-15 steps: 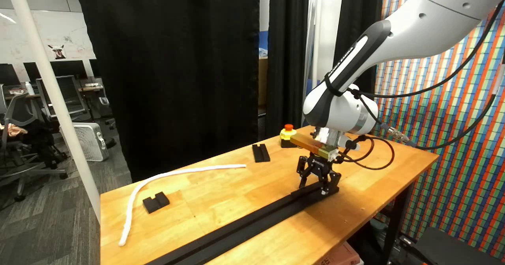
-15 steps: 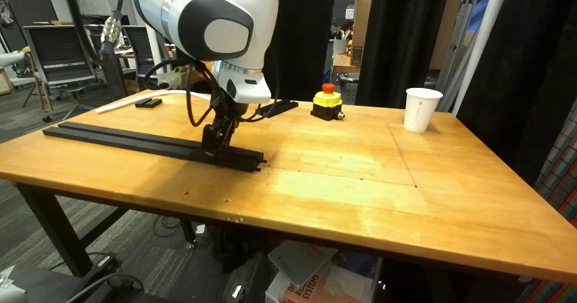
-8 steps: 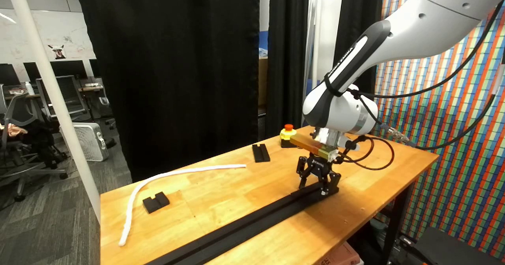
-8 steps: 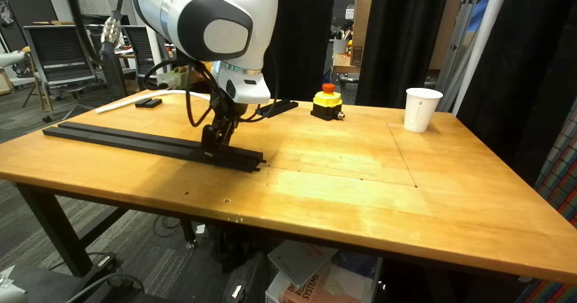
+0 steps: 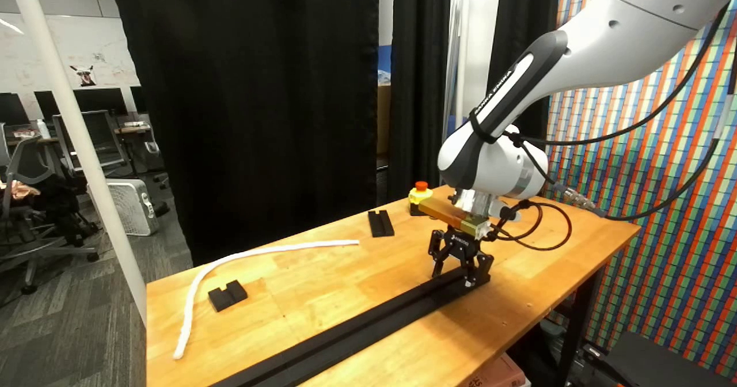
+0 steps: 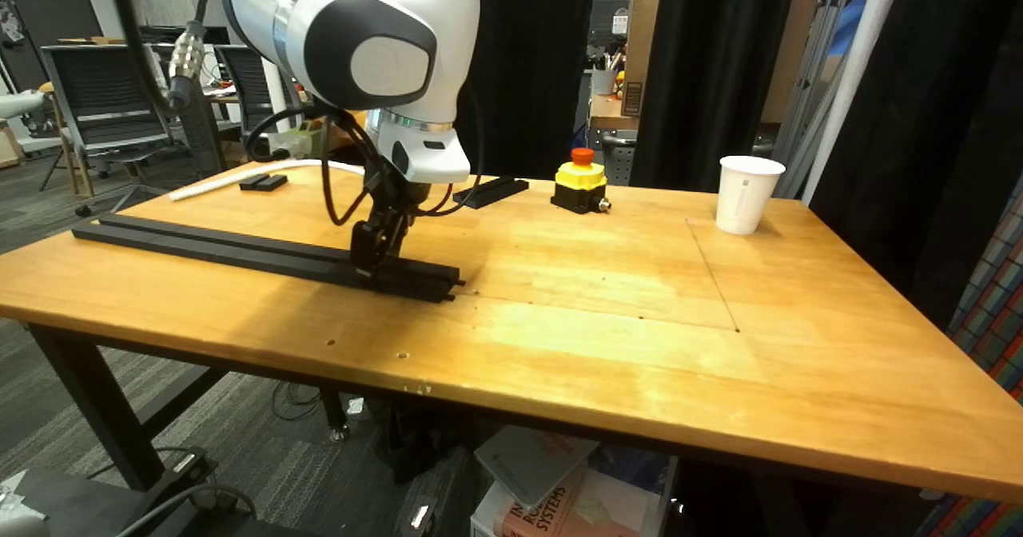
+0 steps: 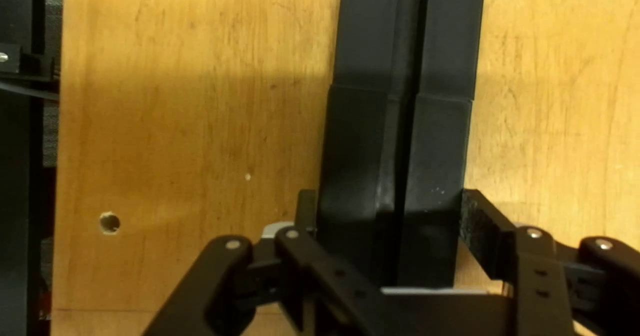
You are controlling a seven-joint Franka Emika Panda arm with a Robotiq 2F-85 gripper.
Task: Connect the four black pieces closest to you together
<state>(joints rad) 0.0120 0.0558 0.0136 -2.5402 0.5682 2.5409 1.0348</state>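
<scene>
The black pieces form a long grooved strip (image 6: 216, 251) lying flat along the table in both exterior views. My gripper (image 5: 453, 279) is low over one end of it, closed on the sides of the end piece (image 7: 352, 146), its fingers still well apart. In the wrist view a finger pad presses on each long side of that piece. A thin seam and a slight step in the edges mark where it meets the adjoining black piece (image 7: 367, 31). Two short pegs (image 6: 459, 283) stick out of the end piece's free end. Seams between the farther pieces are too faint to count in the exterior views.
Beyond the strip lie two separate small black blocks, one (image 5: 227, 295) near a white curved strip (image 5: 230, 257), another (image 5: 380, 223) near the yellow emergency stop (image 6: 580, 181). A white cup (image 6: 743, 193) stands toward the back right. The table's front edge (image 6: 320, 345) runs alongside the strip.
My gripper and the end piece have shifted slightly along the strip's line, to the left in both exterior views. The strip's far end has slid a little too, and the step at the joint looks smaller.
</scene>
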